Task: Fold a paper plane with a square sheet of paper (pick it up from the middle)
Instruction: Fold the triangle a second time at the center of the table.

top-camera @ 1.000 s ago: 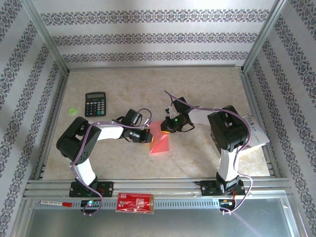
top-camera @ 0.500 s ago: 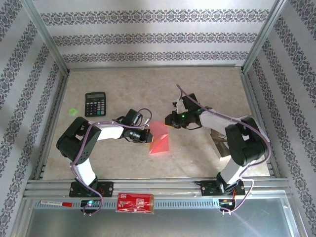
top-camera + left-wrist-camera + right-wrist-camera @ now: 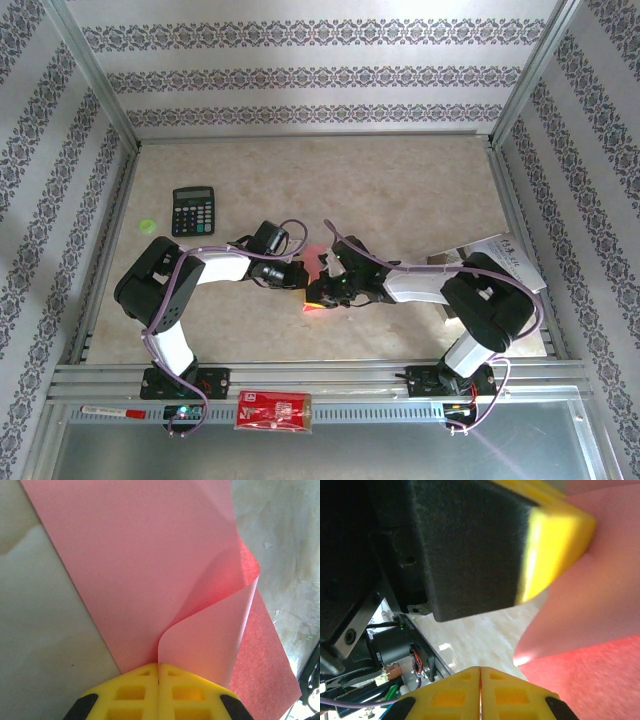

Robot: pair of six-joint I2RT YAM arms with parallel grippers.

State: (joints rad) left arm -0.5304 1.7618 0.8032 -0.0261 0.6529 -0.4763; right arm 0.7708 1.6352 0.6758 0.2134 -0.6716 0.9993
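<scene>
Well, square sheet of paper [image 3: 150, 555]: pink-red, lying at the middle of the table [image 3: 400, 180] between both grippers, one flap curled upward.
Left gripper [image 3: 159, 672]: yellow fingers pinched together on the sheet's curled edge.
Right gripper [image 3: 480, 672]: fingertips pressed closed — close beside the left one, low over the sheet.
Calculator [image 3: 193, 210]: far left — well apart.

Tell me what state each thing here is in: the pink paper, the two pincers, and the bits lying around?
paper: partly folded, one flap curled upward.
left pincer: shut on the paper's curled flap.
right pincer: shut, nothing seen between its fingers, close beside the paper.
calculator: lying flat, face up, untouched.
packet: lying flat, untouched.
leaflet: lying flat, far right.
</scene>
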